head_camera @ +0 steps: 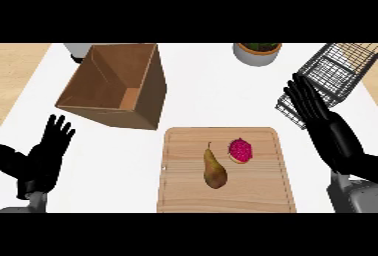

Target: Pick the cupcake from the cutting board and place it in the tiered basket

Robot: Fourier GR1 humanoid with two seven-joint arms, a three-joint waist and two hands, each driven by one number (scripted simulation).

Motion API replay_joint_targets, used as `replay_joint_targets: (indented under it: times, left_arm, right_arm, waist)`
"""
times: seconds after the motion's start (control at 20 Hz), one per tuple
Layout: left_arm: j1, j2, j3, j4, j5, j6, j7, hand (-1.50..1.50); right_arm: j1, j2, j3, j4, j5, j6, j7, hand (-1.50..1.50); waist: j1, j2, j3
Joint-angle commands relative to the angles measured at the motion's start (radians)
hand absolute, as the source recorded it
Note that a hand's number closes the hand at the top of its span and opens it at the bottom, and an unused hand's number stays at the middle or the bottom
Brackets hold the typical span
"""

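Nearest to me, the cutting board (226,170) lay flat on the white tabletop (207,95), its near edge at the bottom of the view. On it I saw the cupcake (240,150) in the far right part of the board, tipped so its pink top faced up at me; seen that way it looked roundish, with no clear long axis I could name. Just left of it, close but apart, lay a pear (213,170) with its long axis running near to far, stem pointing away from me. My left hand (46,150) stood at the left edge, fingers spread and straight, holding nothing, well apart from the board. My right hand (325,125) rose to the right of the board, fingers straight and held close together, also empty; its fingertips overlapped the near side of the tiered basket (332,70), hiding part of the wire. Farther back, an open cardboard box (118,85) sat left of centre. A potted plant (258,52) stood at the far edge, cut off at the top, as was a grey object (76,51) behind the box, which I could not identify.
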Motion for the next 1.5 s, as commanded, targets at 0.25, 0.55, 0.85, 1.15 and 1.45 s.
replay_joint_targets:
  times: [0.25, 0.55, 0.85, 1.15, 1.45]
  left_arm:
    - [-0.182, 0.012, -0.117, -0.140, -0.182, 0.031, -0.087, 0.00]
    - [-0.199, -0.069, -0.197, -0.127, -0.215, 0.063, -0.065, 0.00]
    - [-0.217, -0.107, -0.236, -0.138, -0.271, 0.122, -0.023, 0.00]
    - [-0.218, -0.116, -0.230, -0.096, -0.279, 0.132, -0.028, 0.00]
    - [-0.201, -0.121, -0.239, -0.109, -0.292, 0.144, -0.023, 0.00]
  right_arm:
    - [-0.203, 0.089, -0.033, 0.196, -0.436, 0.356, -0.004, 1.50]
    - [-0.189, 0.101, 0.003, 0.439, -0.642, 0.561, 0.188, -1.50]
    - [-0.308, -0.128, -0.090, 0.631, -0.823, 1.006, 0.208, -1.50]
    - [-0.446, -0.355, -0.166, 0.499, -0.558, 1.104, 0.180, -1.50]
    - [-0.543, -0.418, -0.181, 0.188, -0.295, 1.082, 0.163, -1.50]
  waist:
    - [0.079, 0.059, -0.022]
    - [0.088, 0.075, -0.024]
    - [0.065, 0.055, -0.028]
    - [0.051, 0.050, -0.029]
    - [0.042, 0.034, -0.030]
